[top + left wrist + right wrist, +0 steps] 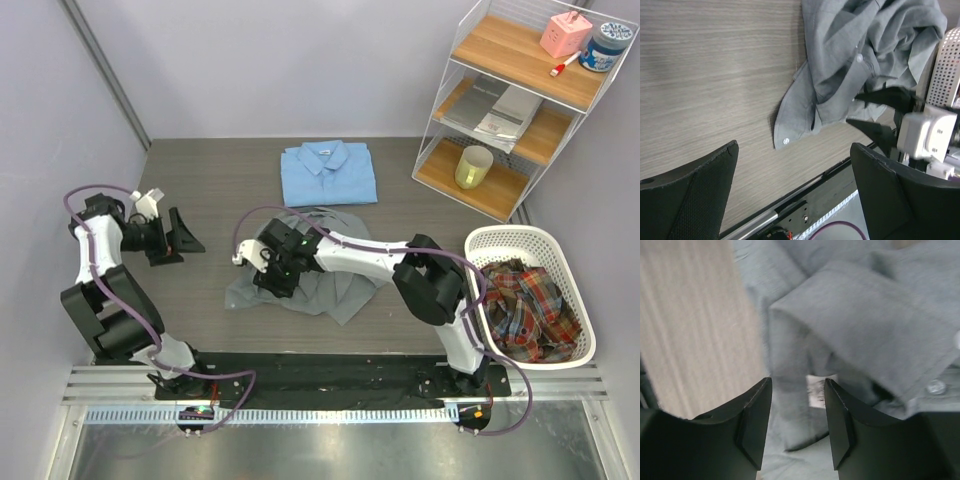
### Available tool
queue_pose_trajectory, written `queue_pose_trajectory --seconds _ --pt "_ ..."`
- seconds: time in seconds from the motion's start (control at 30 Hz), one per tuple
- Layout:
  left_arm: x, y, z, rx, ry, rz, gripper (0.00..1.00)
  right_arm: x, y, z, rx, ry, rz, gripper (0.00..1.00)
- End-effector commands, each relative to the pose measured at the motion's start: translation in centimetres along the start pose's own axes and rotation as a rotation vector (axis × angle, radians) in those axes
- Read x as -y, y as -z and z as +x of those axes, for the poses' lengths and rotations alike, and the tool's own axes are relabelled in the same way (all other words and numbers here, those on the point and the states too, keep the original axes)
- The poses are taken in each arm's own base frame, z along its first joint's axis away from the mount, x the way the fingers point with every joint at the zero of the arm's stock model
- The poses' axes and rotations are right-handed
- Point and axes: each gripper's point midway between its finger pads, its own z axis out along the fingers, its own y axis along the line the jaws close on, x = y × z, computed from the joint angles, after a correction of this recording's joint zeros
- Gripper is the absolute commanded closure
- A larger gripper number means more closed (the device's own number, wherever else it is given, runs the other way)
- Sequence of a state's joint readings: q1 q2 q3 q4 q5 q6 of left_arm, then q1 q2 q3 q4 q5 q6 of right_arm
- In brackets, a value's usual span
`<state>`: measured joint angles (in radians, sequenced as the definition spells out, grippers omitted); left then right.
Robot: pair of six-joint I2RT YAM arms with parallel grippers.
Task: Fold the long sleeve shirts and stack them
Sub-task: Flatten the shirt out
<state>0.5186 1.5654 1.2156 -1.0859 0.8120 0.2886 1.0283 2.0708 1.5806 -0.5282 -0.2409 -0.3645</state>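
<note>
The grey long sleeve shirt [335, 285] lies crumpled in the middle of the table, with a cuff [790, 132] trailing toward the near edge. The light blue long sleeve shirt [328, 172] lies folded behind it, collar up. My right gripper [268, 272] is down on the grey shirt's left part. In the right wrist view its jaws [797, 382] stand half apart, with grey cloth [865, 315] and a white label [816, 390] showing in the gap. My left gripper [188, 240] hovers open over bare table left of the grey shirt [865, 45], nothing between its fingers [795, 147].
A white basket [510, 235] holding plaid cloth [525, 305] stands at the right edge. A wire-and-wood shelf [520, 90] with a yellow cup [473, 167] fills the back right corner. The black base rail [330, 375] runs along the near edge.
</note>
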Motion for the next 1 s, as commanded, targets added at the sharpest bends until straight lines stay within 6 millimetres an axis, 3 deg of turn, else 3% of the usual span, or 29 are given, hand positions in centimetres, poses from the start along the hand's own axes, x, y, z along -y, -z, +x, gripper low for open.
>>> queue_pose_trajectory --seconds 0.0,0.1,0.17,0.27,0.3,0.33,0.4,0.43,0.5,0.53,0.6,0.63,0.67,0.7,0.73,0.77,0.8,0.83,0.97 --pt "1.3 1.0 1.6 0.004 -0.081 0.001 0.07 2.2 0.6 -3.9 0.103 0.029 0.083 0.48" --pt "1.1 1.0 2.1 -0.002 -0.095 -0.021 0.06 2.2 -0.5 -2.6 0.054 0.034 0.067 0.5" --pt "0.8 1.1 2.0 0.005 -0.102 -0.034 0.05 1.8 -1.0 -1.7 0.017 0.034 0.037 0.44" --pt "0.7 1.1 1.9 0.007 -0.1 -0.037 0.05 0.6 -0.8 -1.8 0.023 0.035 -0.026 0.46" --pt "0.6 1.1 1.8 0.011 -0.102 -0.038 0.05 0.3 -0.8 -1.8 0.025 0.035 -0.043 0.51" --pt "0.6 1.0 1.8 0.01 -0.095 -0.034 0.05 0.0 -0.8 -1.9 0.027 0.032 -0.061 0.69" --pt "0.4 1.2 1.7 0.013 -0.089 -0.036 0.05 0.2 -0.1 -2.9 0.044 0.03 -0.063 0.92" --pt "0.4 1.3 1.6 0.016 -0.098 -0.036 0.05 0.5 0.9 -4.2 0.069 0.019 -0.062 0.99" --pt "0.5 1.3 1.6 0.015 -0.108 -0.034 0.05 0.7 3.5 -6.6 0.145 -0.013 -0.098 0.99" --pt "0.6 1.2 1.7 0.015 -0.125 -0.021 0.06 0.9 5.8 -9.2 0.205 -0.009 -0.1 0.99" --pt "1.0 1.1 2.0 0.007 -0.144 0.006 0.08 1.0 9.6 -12.3 0.308 -0.019 -0.157 0.99" --pt "1.0 1.0 2.2 0.001 -0.152 0.014 0.09 1.5 12.8 -14.9 0.385 -0.034 -0.157 0.99" --pt "1.0 0.9 2.2 -0.002 -0.183 0.023 0.09 1.7 14.8 -16.0 0.436 -0.049 -0.188 0.99" --pt "1.1 0.7 2.3 -0.007 -0.201 0.027 0.09 4.2 17.4 -16.3 0.485 -0.09 -0.15 0.99" --pt "1.2 0.5 2.6 -0.013 -0.215 0.034 0.09 5.5 20.0 -16.9 0.528 -0.144 -0.134 0.99" --pt "1.4 0.3 2.6 -0.009 -0.246 0.044 0.09 6.6 21.7 -16.6 0.552 -0.174 -0.12 0.99" --pt "1.9 0.0 2.7 -0.017 -0.27 0.054 0.09 9.6 23.8 -14.9 0.565 -0.24 -0.076 0.99" --pt "2.0 -0.6 2.7 -0.017 -0.298 0.056 0.08 10.2 26.0 -14.1 0.579 -0.263 -0.049 0.99" --pt "3.6 -4.3 3.0 -0.074 -0.467 0.007 0.08 13.5 29.9 -8.4 0.567 -0.42 0.051 0.99"
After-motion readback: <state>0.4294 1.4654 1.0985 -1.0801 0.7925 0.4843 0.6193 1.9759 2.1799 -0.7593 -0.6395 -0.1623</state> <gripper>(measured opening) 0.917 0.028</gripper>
